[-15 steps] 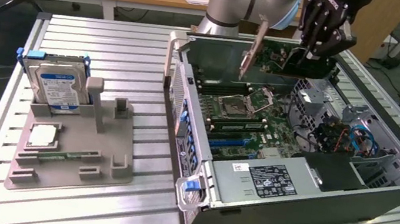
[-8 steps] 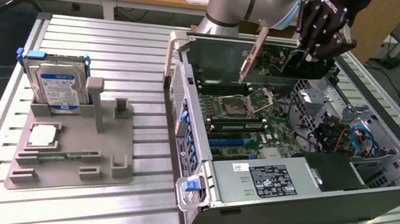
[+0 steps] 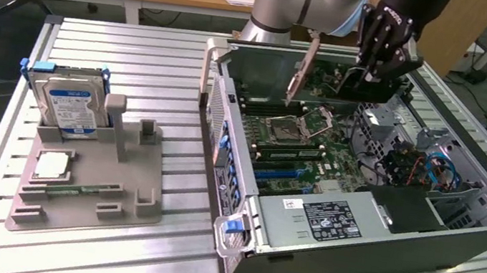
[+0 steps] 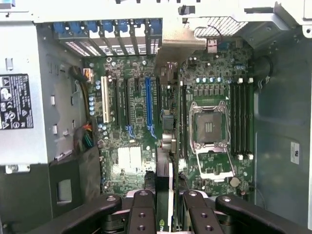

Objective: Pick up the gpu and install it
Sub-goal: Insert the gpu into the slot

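Now arm bent over open case, hand pointing down, clamped on edge-on gpu above motherboard.

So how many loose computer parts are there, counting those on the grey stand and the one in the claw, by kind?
Boxy hard drive with blue-white label: 1
Flat silver square processor chip: 1
Narrow green memory stick: 1
Thin dark expansion card: 1
Total: 4
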Action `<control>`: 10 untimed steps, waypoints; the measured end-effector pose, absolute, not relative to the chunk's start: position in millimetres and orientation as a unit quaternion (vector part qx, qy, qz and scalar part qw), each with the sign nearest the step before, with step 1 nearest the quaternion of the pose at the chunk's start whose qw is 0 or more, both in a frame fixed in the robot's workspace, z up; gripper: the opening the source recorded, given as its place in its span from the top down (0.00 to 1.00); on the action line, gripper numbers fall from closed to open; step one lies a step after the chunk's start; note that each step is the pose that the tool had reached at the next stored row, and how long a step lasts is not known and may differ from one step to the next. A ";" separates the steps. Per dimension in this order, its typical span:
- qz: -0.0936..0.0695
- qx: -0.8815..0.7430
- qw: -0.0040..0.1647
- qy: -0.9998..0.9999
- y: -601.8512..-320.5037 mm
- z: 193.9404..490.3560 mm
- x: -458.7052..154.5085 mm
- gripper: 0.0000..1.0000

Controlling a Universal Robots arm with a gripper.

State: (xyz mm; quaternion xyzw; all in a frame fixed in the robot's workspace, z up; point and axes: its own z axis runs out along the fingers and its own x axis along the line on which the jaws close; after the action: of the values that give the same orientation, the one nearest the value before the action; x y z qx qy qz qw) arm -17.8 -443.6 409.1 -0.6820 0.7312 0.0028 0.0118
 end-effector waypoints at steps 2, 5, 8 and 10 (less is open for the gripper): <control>0.003 -0.682 0.012 0.731 -443.6 405.5 -20.6 0.73; 0.003 -0.682 0.012 0.731 -443.6 400.1 -25.1 0.73; 0.003 -0.685 0.012 0.728 -443.6 394.6 -28.6 0.73; 0.003 -0.693 0.012 0.721 -443.6 391.1 -29.3 0.73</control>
State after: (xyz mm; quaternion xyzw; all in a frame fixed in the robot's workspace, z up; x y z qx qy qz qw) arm -29.3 -443.6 391.1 -0.6931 0.7207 0.0031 0.0117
